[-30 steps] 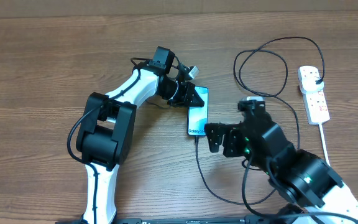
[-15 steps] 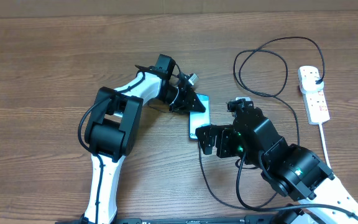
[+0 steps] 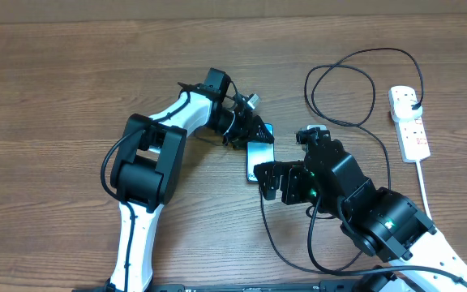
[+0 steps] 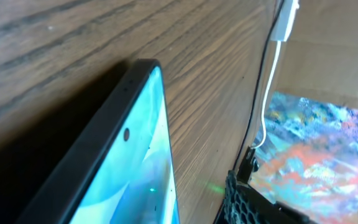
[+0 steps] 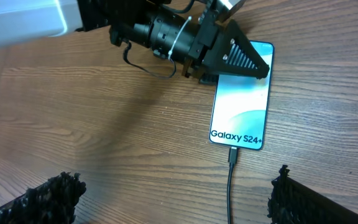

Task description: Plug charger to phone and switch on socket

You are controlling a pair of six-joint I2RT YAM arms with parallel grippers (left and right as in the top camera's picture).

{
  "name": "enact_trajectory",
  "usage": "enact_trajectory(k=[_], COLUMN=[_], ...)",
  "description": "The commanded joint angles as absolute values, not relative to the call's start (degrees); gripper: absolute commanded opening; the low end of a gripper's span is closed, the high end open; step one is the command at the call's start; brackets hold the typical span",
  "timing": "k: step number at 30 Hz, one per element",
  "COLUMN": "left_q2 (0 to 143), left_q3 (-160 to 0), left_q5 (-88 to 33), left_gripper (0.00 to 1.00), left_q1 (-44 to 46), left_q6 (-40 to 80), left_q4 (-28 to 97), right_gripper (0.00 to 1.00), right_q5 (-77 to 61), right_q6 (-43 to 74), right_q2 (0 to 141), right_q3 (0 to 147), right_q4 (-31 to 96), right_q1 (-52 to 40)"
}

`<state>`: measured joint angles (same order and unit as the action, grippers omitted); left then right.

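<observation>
The brown wooden table carries the phone face up near its centre, and the charger tip meets the phone's near edge. The left gripper sits over the phone's far end; its jaws are about half open, and I cannot tell whether they are moving. The right gripper hovers just near of the phone, jaws spread wide. The socket lies at the far right.

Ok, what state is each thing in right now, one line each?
Phone: flat on the table, screen up and lit.
Charger: tip at the phone's port, looks plugged in; other end in the socket.
Socket: charger plugged in; switch position too small to tell.
Left hand: at the phone's far end, jaws about half open, any movement unclear.
Right hand: open, empty.
</observation>
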<state>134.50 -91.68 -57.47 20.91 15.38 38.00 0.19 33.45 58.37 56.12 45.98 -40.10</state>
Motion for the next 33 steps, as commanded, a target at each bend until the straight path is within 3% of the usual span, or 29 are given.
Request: enact_trajectory(k=[1, 9, 23, 33], left_q2=[136.51, 136.51, 136.51, 136.49], left_q3=[-90.48, -90.48, -90.50, -92.05], left_q5=[-41.63, -34.83, -38.54, -31.57], left_gripper=[0.56, 0.57, 0.65, 0.64], left_q1=[20.64, 20.62, 20.62, 20.16], left_q6=[22.98, 32.08, 25.71, 27.86], left_q4=[39.64, 42.02, 41.12, 46.87], right_gripper=[1.00, 1.00, 1.00, 1.00], right_q5=[-0.14, -0.16, -0.16, -0.14], right_q6=[33.69, 33.69, 33.69, 33.69], right_q2=[59.07, 60.18, 60.18, 60.18], right_q3=[55.83, 55.83, 55.83, 55.83], right_q4=[45.65, 45.50, 45.71, 45.50], right_q1=[-39.77, -39.77, -39.77, -39.77])
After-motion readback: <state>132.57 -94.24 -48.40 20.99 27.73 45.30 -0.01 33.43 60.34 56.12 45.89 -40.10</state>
